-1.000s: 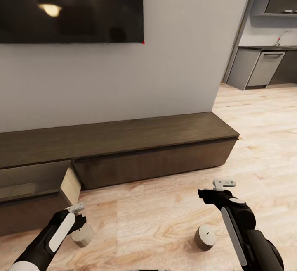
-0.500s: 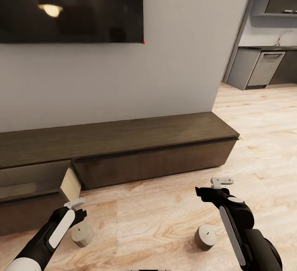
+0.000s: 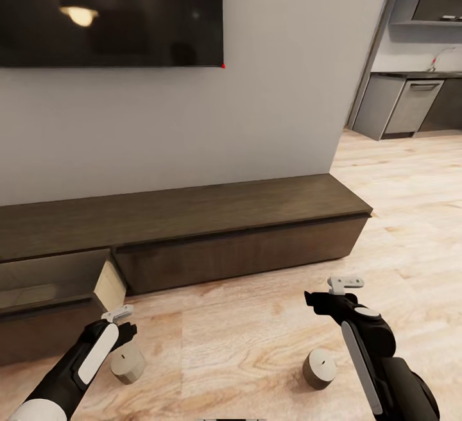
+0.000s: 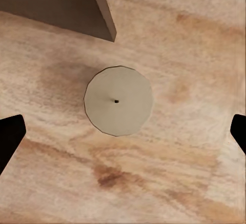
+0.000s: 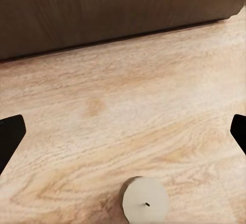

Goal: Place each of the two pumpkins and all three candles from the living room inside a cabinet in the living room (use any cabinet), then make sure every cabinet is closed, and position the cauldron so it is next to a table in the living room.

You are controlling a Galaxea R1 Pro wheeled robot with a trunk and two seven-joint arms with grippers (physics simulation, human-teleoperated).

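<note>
1. Room: pale wood floor (image 3: 256,331), grey wall (image 3: 289,87) with a dark screen (image 3: 109,10) mounted on it; grey kitchen units (image 3: 401,106) lie beyond the wall's right end.
2. Cabinet (image 3: 192,215): long, low, dark brown, set against the wall. Its left drawer (image 3: 51,292) is pulled out (pale side panel showing); the right drawer front is flush.
3. Left gripper (image 3: 119,321): hangs directly over a candle, fingers spread wide; in the left wrist view the two dark fingertips (image 4: 10,137) sit at opposite edges with the left candle (image 4: 118,100) centred between them, untouched.
4. Right gripper (image 3: 337,289): spread apart likewise, holding nothing, above bare floor between cabinet and second candle.
5. Left candle (image 3: 127,363): upright on the floor, just beside the open drawer's corner.
6. Right candle (image 3: 319,368): upright on the floor, well apart from the first, near the right forearm; it also shows in the right wrist view (image 5: 145,199), well short of the cabinet front.
</note>
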